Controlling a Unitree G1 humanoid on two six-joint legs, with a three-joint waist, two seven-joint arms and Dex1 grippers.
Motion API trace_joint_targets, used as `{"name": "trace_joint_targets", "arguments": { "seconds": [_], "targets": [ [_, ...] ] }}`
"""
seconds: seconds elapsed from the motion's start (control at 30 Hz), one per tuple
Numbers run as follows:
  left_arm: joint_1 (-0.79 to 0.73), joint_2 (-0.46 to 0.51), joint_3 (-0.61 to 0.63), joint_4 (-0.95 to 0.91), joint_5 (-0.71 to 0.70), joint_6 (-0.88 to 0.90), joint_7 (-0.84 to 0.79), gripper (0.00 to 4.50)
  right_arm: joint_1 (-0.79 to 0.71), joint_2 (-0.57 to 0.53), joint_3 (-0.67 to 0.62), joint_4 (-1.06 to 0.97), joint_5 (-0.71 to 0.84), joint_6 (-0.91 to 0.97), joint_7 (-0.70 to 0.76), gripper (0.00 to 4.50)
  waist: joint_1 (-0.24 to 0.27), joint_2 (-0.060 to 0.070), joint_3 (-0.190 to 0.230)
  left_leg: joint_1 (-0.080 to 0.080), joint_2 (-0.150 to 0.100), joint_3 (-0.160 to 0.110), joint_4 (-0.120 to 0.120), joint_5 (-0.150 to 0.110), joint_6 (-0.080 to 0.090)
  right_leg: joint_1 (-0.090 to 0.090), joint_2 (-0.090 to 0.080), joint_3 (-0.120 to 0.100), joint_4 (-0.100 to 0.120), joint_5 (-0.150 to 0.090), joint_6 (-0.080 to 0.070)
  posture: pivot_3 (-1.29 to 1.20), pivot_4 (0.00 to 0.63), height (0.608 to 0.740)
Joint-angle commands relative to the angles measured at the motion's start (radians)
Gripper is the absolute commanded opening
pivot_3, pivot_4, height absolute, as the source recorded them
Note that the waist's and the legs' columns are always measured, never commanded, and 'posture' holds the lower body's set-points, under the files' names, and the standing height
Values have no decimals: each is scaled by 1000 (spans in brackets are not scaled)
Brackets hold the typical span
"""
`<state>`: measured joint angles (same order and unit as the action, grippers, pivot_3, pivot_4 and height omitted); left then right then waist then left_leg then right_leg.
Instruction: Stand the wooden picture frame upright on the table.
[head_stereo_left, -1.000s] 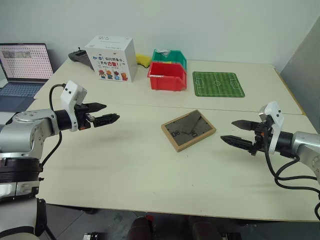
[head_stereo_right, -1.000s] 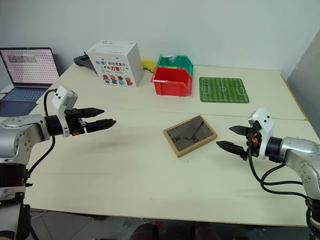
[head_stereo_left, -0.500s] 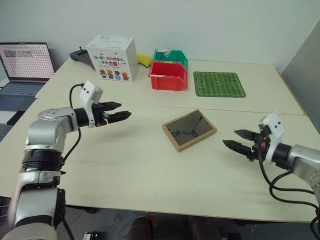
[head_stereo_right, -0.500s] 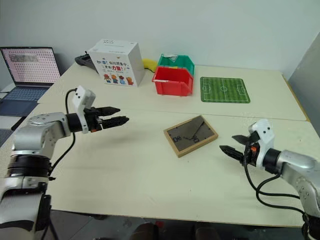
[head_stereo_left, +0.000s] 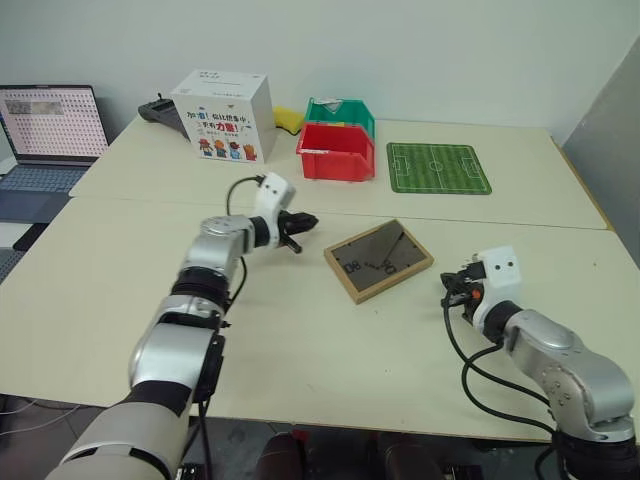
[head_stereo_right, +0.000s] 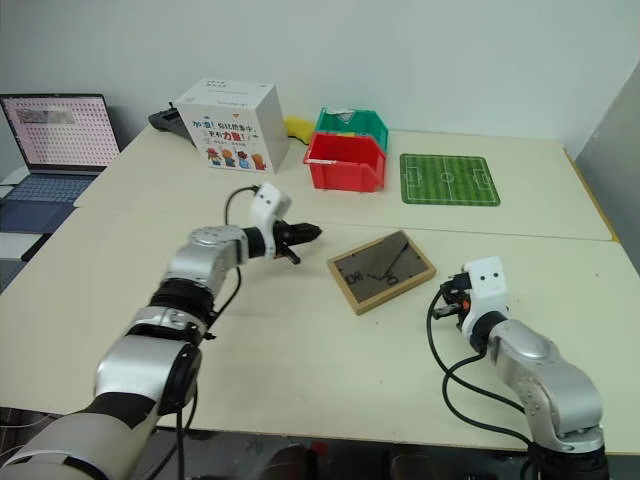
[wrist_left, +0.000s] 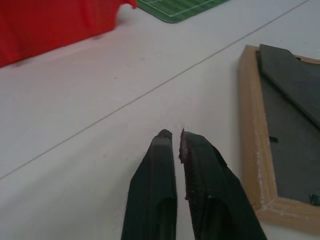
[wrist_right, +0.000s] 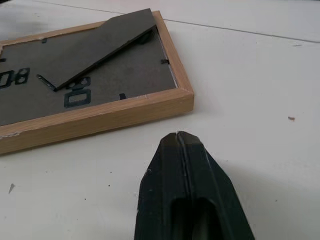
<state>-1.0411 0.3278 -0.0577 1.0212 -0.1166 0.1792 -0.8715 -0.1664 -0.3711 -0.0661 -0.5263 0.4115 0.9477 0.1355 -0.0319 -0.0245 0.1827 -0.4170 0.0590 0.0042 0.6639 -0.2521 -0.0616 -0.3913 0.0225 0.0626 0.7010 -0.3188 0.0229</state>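
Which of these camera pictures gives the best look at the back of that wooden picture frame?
The right wrist view: the wooden picture frame lies face down, its dark back, prop and clips plain. The two head views show the whole frame from afar; the left wrist view catches one corner.

We see both grippers snap shut and close in on the wooden picture frame: the left gripper swings across toward its left side, the right gripper drops near its right corner.
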Motion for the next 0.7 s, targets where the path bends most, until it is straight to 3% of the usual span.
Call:
{"name": "trace_joint_targets", "arguments": {
  "seconds": [0.03, 0.27, 0.47, 0.7],
  "targets": [
    [-73, -41, 3, 71, 16, -34, -27, 13, -42, 36, 52, 29, -43, -29, -19, 0, 0, 0, 0, 0, 0, 0, 0, 0, 0, 0, 0, 0, 0, 0, 0, 0, 150, 740],
    [-79, -58, -26, 101, 65, -16, -97, 13, -150, 70, 135, 198, -90, -85, 41, 0, -1, 0, 0, 0, 0, 0, 0, 0, 0, 0, 0, 0, 1, 0, 0, 0, 150, 740],
    [34, -30, -53, -52, 68, 56, -187, 13, -255, 79, 168, 370, -131, -180, 128, 0, -3, 0, 0, 1, 0, 0, 0, 0, 0, -1, 0, 0, 2, 0, 0, 0, 150, 740],
    [271, 40, -50, -553, -15, 336, -207, 13, -295, 91, 188, 399, -134, -198, 202, 0, -4, 0, 0, 0, 2, 0, 0, 1, -1, -6, 0, 4, 7, 0, 0, 0, 150, 740]
  ]
}}
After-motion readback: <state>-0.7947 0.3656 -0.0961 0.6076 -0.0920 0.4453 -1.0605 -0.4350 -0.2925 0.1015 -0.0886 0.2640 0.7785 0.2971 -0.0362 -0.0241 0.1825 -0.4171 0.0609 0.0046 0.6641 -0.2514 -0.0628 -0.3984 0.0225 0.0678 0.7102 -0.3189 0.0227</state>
